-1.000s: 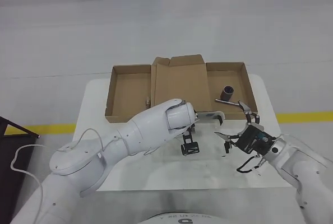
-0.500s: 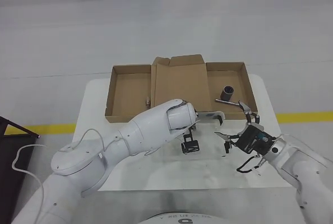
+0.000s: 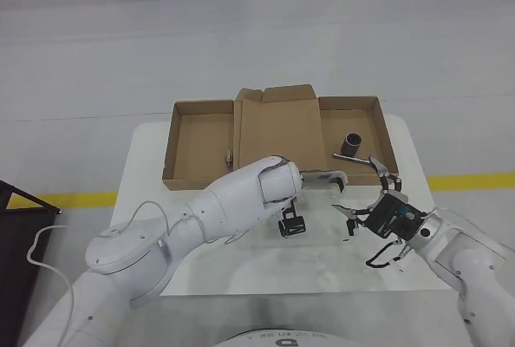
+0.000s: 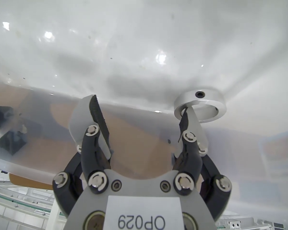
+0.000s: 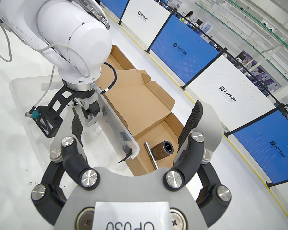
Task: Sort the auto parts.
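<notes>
- We see the left gripper [image 4: 139, 107] low inside a clear plastic tray [image 4: 134, 48], near the middle of the top view. Its jaws are spread wide and hold nothing.
- A silver shaft collar [image 4: 200, 105] with a set screw in its side lies flat on the tray floor. One fingertip [image 4: 185, 118] of the left gripper stands at the collar's bore, and we cannot tell whether it touches the metal.
- The right gripper [image 3: 355, 185] hovers right of centre in the top view, just below the box's right compartment. Its jaws are wide apart and empty.
- A cardboard box [image 3: 275, 130] lies open in the upper middle of the top view, with two compartments and a flat cardboard panel between them. It sits on a white table [image 3: 153, 173].
- In the box's right compartment we find a dark cylindrical bearing [image 3: 355, 140]. A thin metal rod [image 3: 348, 158] lies just beside it.
- In the left compartment, at its lower right corner, sits a small metal part [image 3: 228, 159], too small for us to name.
</notes>
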